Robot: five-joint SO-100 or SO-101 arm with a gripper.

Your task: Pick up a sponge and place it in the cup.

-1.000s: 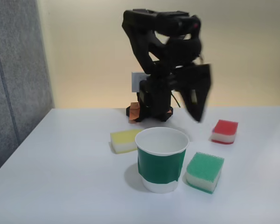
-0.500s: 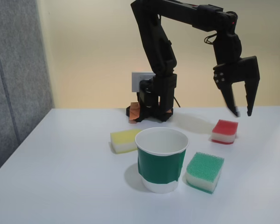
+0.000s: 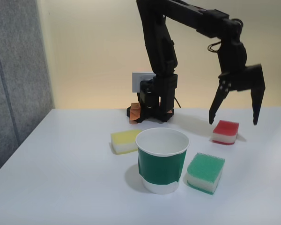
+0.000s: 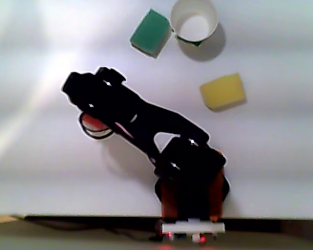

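On the white table (image 3: 61,178), taken from left to right in the fixed view, a pale yellow rectangular sponge (image 3: 125,141) lies flat behind and just beside a white paper cup with a wide dark green band (image 3: 162,161). The cup is left upright with its mouth open, so that something can be dropped in from above. A green-topped sponge on a white base (image 3: 205,172) sits close to the cup's right side; whether the two touch cannot be settled. Further right and further back, well apart from the cup, the small red-topped sponge with a white base layer (image 3: 225,131) rests flat. The black two-finger gripper (image 3: 233,123) is held above it, spread wide with a fingertip to either side and nothing gripped, a stance judged to suit a straight descent onto the sponge.

In the other view most of the red-topped sponge (image 4: 93,126) is covered by the black arm (image 4: 141,125), leaving a rim visible. That picture is blurred and washed by glare. The gap between fingertips and sponge cannot be judged.
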